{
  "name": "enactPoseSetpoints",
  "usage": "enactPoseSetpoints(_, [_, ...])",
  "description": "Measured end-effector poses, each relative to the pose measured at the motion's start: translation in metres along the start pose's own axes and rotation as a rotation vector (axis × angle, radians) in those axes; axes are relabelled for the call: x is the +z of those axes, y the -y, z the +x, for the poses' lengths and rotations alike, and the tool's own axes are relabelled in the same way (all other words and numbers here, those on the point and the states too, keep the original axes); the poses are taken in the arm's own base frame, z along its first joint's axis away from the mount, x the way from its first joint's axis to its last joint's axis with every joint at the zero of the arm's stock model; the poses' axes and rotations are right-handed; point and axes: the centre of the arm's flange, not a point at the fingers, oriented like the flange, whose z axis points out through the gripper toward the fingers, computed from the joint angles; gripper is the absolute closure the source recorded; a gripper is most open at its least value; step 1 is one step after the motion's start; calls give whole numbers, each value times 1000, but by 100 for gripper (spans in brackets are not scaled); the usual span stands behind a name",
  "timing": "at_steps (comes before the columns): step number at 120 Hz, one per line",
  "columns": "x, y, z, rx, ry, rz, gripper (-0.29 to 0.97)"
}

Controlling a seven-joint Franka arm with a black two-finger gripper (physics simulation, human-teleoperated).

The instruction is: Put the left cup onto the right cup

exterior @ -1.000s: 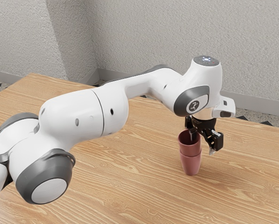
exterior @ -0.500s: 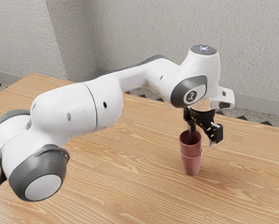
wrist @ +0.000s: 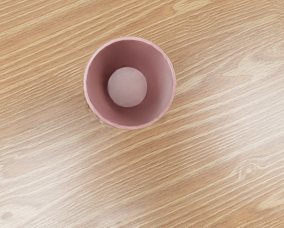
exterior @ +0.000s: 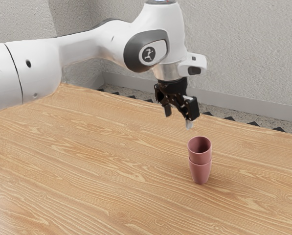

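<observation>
The upper cup point(exterior: 199, 149) sits upright, nested in the lower cup point(exterior: 200, 172) on the wooden surface point(exterior: 87, 161); the end effector point(exterior: 178, 120) hangs above the lower cup, fingers spread, holding nothing.

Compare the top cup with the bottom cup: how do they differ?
The top cup sits nested in the bottom cup, which stands on the table. The top cup's mouth is open; the bottom cup's is plugged by it. Both pink, upright, clear of the claw.
</observation>
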Motion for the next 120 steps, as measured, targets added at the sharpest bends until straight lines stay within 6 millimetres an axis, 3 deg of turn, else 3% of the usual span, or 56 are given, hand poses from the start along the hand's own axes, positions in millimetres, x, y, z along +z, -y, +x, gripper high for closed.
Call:
enactPoseSetpoints(18, [-54, 23, -40, 28, -1, 34, 2])
enactPoseSetpoints(26, [-64, 34, -48, 30, 10, 52, 2])
enactPoseSetpoints(120, [-63, 38, -59, 123, 84, 77, 2])
